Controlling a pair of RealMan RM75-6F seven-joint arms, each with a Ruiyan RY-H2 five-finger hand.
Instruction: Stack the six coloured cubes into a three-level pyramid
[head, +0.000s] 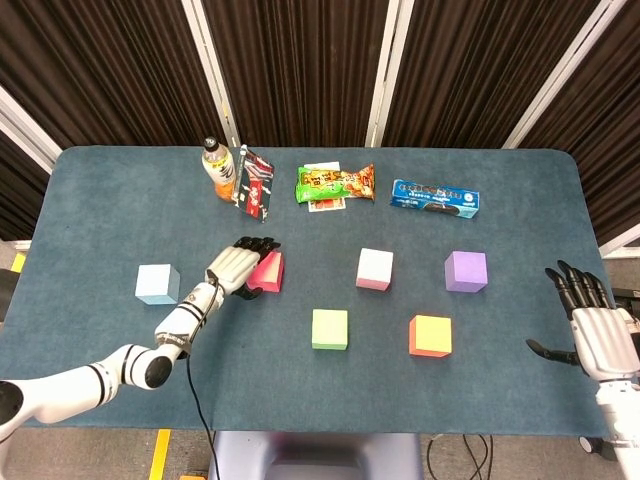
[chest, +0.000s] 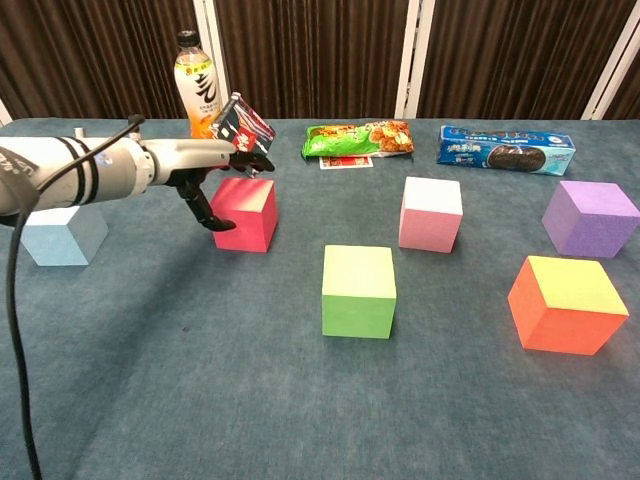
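Red foam cube with a yellowish top (head: 267, 271), left of centre on the blue felt-covered table (head: 500, 200). Left hand (head: 237, 268) sits over it, fingers reaching past its far side, thumb down at the near-left face in chest view; looks like a grasp forming, but firm closure can't be confirmed. Right hand (head: 598, 335) hovers over the far right table edge, fingers spread, holding nothing.

Other cubes, all apart, nothing stacked: pale blue foam cube (head: 157, 284), pink foam cube (head: 375, 268), purple foam cube (head: 466, 271), green foam cube (head: 330, 328), orange foam cube (head: 430, 336).

Risks: shallow contact could let the red cube pivot or slip on lift. Dark red snack packet (chest: 243, 123) and orange drink bottle (chest: 196, 80) stand just behind; a fingertip overshoot could knock them.
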